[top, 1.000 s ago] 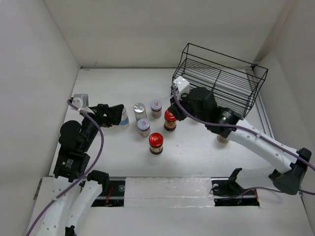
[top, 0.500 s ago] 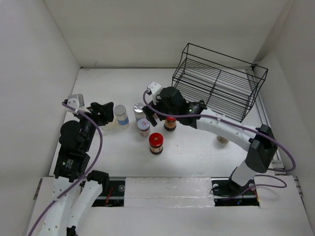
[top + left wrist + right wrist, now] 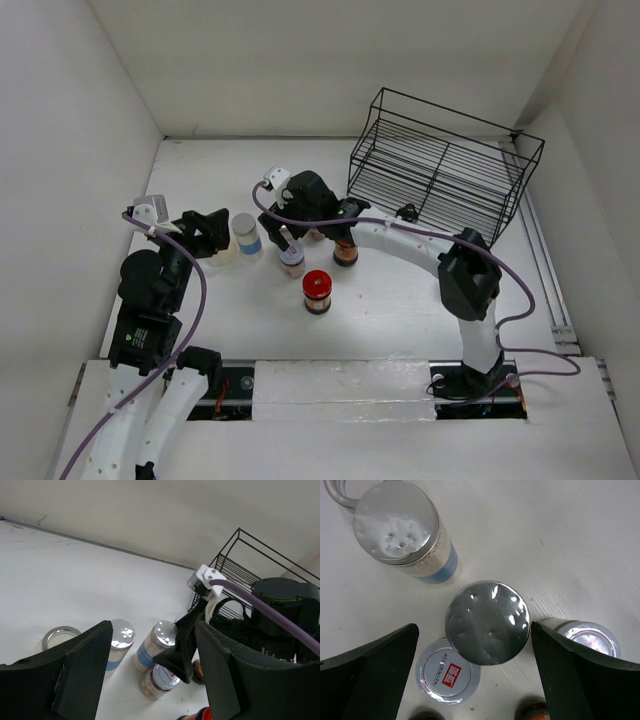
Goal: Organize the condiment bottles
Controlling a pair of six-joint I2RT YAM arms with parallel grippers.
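In the middle of the tabletop point(image 3: 400, 310), a bit to the left, the little bottles point(image 3: 345, 250) stand up close together. The wire rack point(image 3: 440, 165) sits at the far right corner, well apart from them.

The right gripper point(image 3: 285, 228) hangs right over one shaker point(image 3: 486, 622) with a shiny silver lid. Its jaws are spread very wide, one on each side of the shaker, and they pinch nothing. The left gripper point(image 3: 210, 232) waits near the left edge, just beside the blue jar point(image 3: 245, 236). Its jaws stand apart too, with nothing between them.

I think the shaker is small and light, but hard and smooth like glass. It could slip, and it could break if it fell. The lid looks slick, so the round sides just under the lid seem the best place to grab. A white-lid jar point(image 3: 449, 672) stands very close to it, so a finger could knock that one over.
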